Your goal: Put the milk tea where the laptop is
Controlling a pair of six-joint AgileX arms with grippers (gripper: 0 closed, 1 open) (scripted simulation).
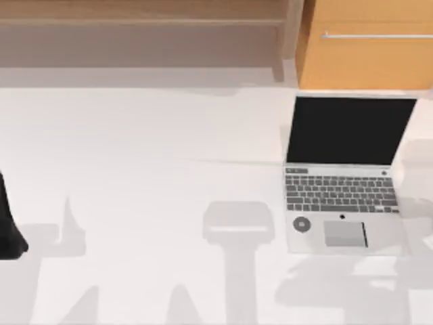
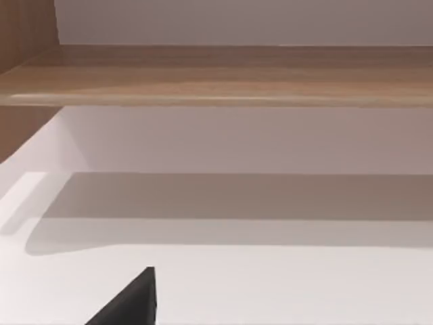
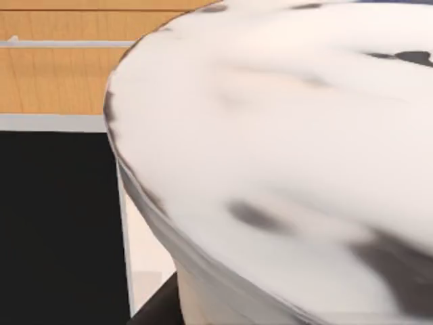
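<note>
**Milk tea hard against the right jaws, laptop just past it**

The milk tea cup (image 3: 284, 156), white with dark blotches, looms right in front of the right gripper's wrist camera, so it sits at or between the jaws. Whether they are open, closing or already clamped on it I cannot tell. Just beyond the cup on one side is the black screen of the laptop (image 1: 342, 196), open and upright. Behind that stands the orange cabinet (image 1: 365, 47).

I judge the step in hand to be securing or carrying the cup towards the laptop. To do it well, keep the cup upright and grip it around the body below the flared rim, squarely, so it cannot twist or slip. Move it slowly, since a tall cup tips easily. The raised screen is close to the jaws, so keep to the keyboard side and lift over the laptop's edge instead of sweeping across into the lid. Set the cup down flat before letting go.

The left arm (image 1: 8, 223) is parked at the counter's (image 1: 135, 169) left edge, well apart from everything. The state of its jaws cannot be told.
</note>
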